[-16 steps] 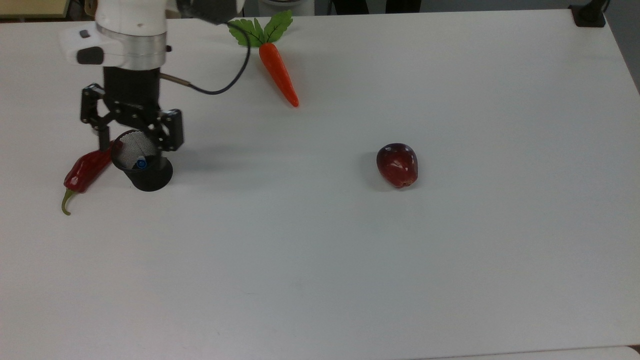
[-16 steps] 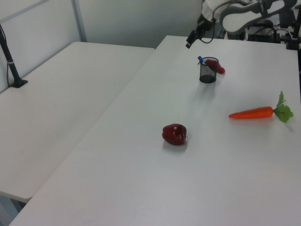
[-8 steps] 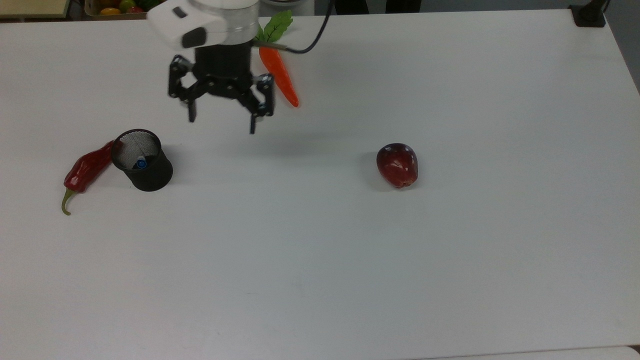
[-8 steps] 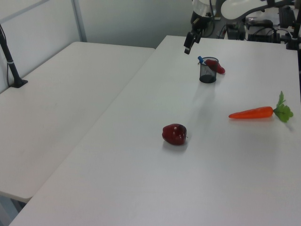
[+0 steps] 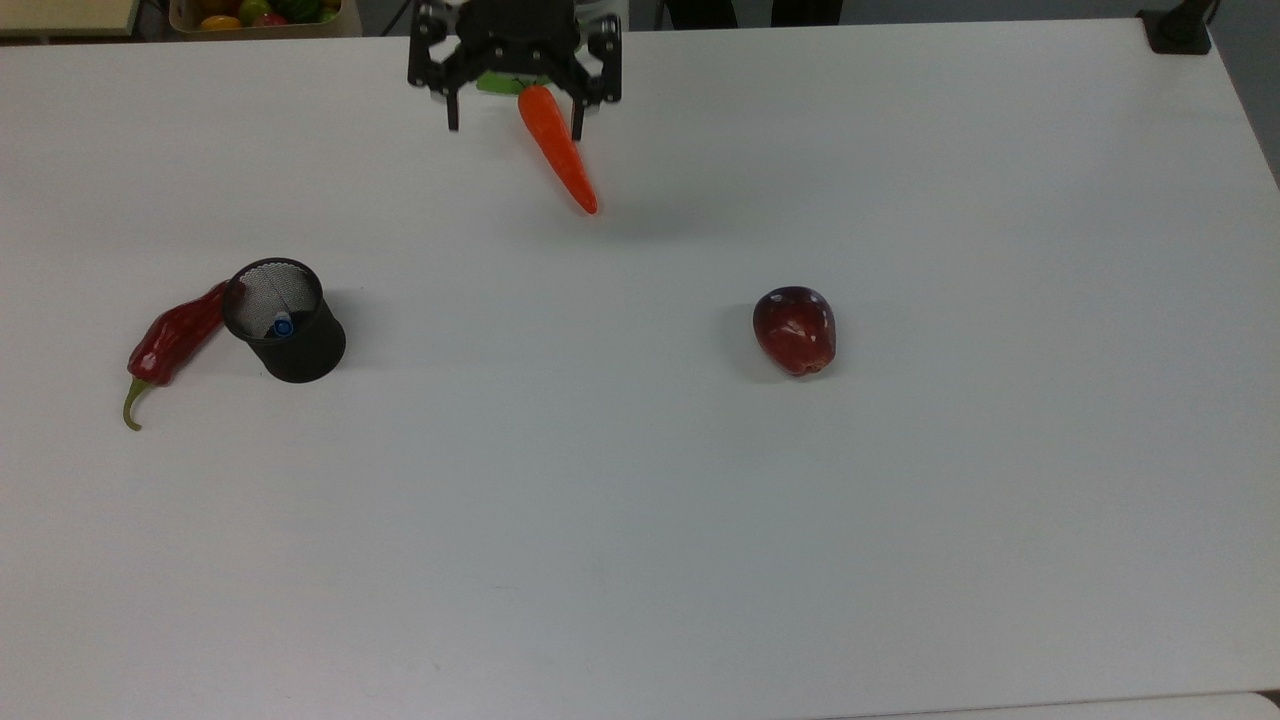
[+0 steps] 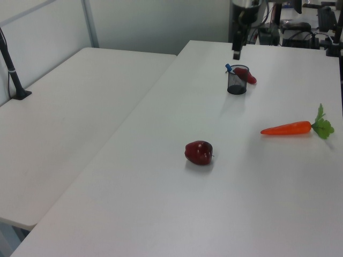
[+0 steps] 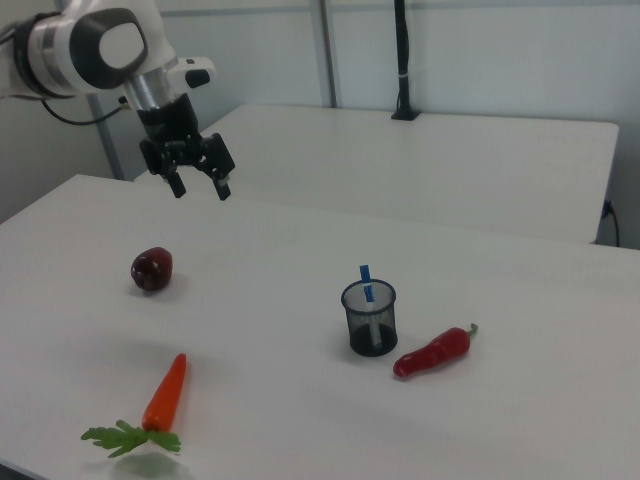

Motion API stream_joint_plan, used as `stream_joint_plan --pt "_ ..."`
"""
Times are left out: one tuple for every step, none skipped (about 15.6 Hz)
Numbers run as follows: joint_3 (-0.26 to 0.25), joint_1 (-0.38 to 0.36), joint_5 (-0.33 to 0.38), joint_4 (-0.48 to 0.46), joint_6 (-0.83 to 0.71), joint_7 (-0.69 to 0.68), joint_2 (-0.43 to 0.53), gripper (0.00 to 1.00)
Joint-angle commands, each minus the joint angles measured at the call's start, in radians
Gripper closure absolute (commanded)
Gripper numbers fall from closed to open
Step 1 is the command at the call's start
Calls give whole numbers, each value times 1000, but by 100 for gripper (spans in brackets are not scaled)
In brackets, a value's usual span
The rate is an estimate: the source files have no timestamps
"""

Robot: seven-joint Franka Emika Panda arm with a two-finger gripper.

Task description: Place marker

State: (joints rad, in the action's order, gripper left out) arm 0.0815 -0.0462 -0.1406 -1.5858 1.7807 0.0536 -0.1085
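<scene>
The marker (image 7: 366, 283) stands upright in a black mesh cup (image 7: 369, 318), its blue end sticking out above the rim. Seen from above, its blue tip (image 5: 283, 326) sits inside the cup (image 5: 285, 320) at the top view's left. The left view has the marker (image 6: 229, 68) leaning out of the cup (image 6: 237, 80). My gripper (image 5: 515, 125) is open and empty, far from the cup at the table's far edge, overlapping the carrot's leafy end in the top view. It hangs well above the table in the right view (image 7: 202, 190).
A red chili pepper (image 5: 170, 340) lies against the cup on the top view's left. An orange carrot (image 5: 558, 150) lies below my gripper. A dark red apple (image 5: 795, 330) sits right of centre. A bin of produce (image 5: 255, 12) stands beyond the far edge.
My open gripper has risen off the cup and swung toward the top view's upper right, over the carrot. The marker has stayed in the cup.
</scene>
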Motion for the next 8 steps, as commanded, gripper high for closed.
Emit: stream_joint_plan --pt "-68 -14 96 -17 -104 -50 75 0" --pt "-72 -14 102 -17 -133 -57 79 0" --pt "-71 -14 102 -17 -162 -52 84 0" --pt "-69 -14 102 -17 -167 -41 84 0" --pt "-65 -14 102 -17 -164 -38 81 0" --pt "-62 -14 104 -17 -164 -34 79 0" --pt "-62 -14 102 -17 -167 -32 79 0" --pt "-62 -12 104 -17 -170 -32 79 0"
